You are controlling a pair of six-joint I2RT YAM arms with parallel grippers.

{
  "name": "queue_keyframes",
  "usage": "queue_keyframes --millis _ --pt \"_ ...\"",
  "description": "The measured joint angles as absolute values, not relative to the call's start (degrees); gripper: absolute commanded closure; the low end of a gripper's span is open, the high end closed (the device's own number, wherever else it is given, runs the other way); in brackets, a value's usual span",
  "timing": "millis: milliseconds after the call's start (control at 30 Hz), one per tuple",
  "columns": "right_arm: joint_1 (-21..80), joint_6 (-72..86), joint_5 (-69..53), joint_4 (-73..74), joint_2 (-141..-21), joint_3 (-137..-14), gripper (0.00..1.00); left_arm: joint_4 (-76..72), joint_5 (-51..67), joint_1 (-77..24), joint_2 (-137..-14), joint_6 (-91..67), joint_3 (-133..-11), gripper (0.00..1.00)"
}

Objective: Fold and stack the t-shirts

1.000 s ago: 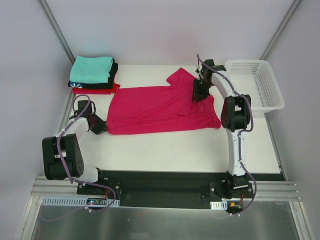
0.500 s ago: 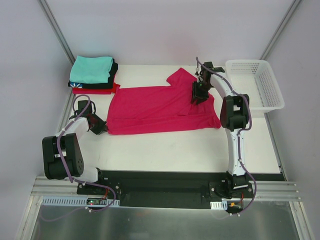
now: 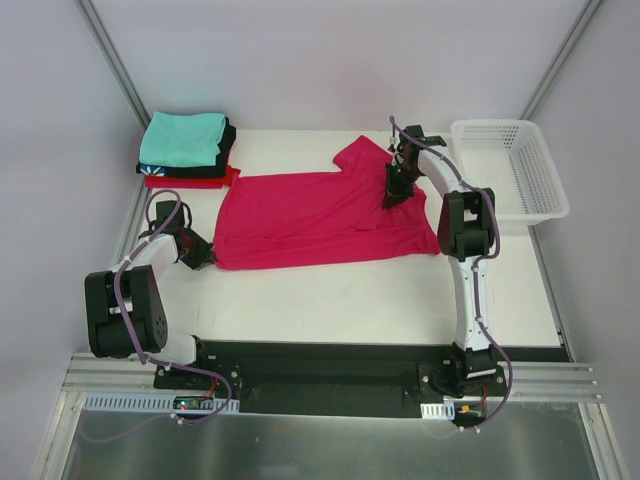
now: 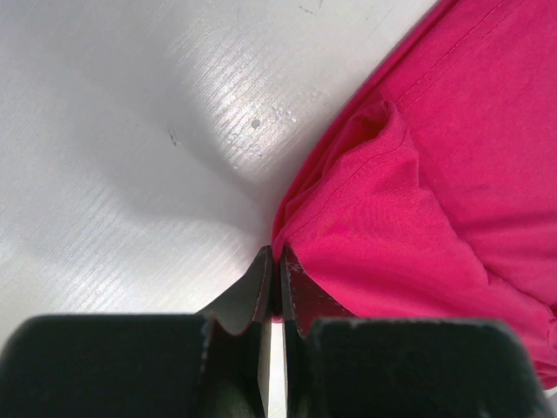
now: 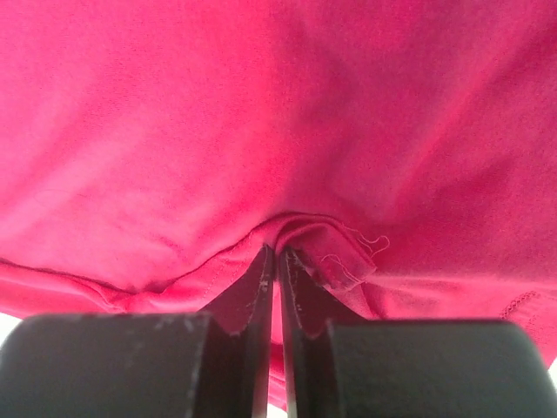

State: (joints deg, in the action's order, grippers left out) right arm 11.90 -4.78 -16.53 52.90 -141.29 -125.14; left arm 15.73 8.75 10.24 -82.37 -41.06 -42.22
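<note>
At the near left, the left arm is folded low. Its thick joint sits by the left edge of the worktop (image 3: 350,300) and its forearm reaches forward and to the right, close to the surface. The left end effector (image 3: 197,252) is at the near-left corner of the crimson-pink t-shirt (image 3: 310,215). In the left wrist view its fingers are clenched together, and the bunched hem corner of the t-shirt (image 4: 418,200) touches their tips on the right. Whether any cloth is caught between them cannot be told. White worktop (image 4: 130,131) lies bare on the left of that view.

The t-shirt lies flat in the middle of the worktop with its long axis running left to right. One short sleeve juts toward the far edge, near the right end.

The right arm rises from its base at the near edge. It stretches away along the shirt's right side, bends at the elbow, then arcs over to the left with the wrist pointing down. The right end effector (image 3: 393,197) is on the cloth just below that sleeve. In the right wrist view it (image 5: 278,252) is closed, grasping a small puckered ridge of the t-shirt (image 5: 278,113).

At the far left corner, well apart from both arms, is a folded stack. The teal t-shirt (image 3: 183,138) is on top, the black t-shirt (image 3: 224,160) is under it, and the red t-shirt (image 3: 190,181) is at the bottom. At the far right stands a white mesh basket (image 3: 510,175).
</note>
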Motion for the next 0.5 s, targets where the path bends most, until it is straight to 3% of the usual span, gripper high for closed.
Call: queue_keyframes --millis 233,500 --pt "12.08 -4.75 -16.62 53.08 -141.29 -125.64 0.92 15.70 8.75 10.24 -82.67 -41.06 -42.24 1.00" --pt "12.23 -5.41 -16.08 54.08 -141.29 -126.67 0.73 15.70 8.78 10.24 -83.26 -41.06 -42.22 1.00"
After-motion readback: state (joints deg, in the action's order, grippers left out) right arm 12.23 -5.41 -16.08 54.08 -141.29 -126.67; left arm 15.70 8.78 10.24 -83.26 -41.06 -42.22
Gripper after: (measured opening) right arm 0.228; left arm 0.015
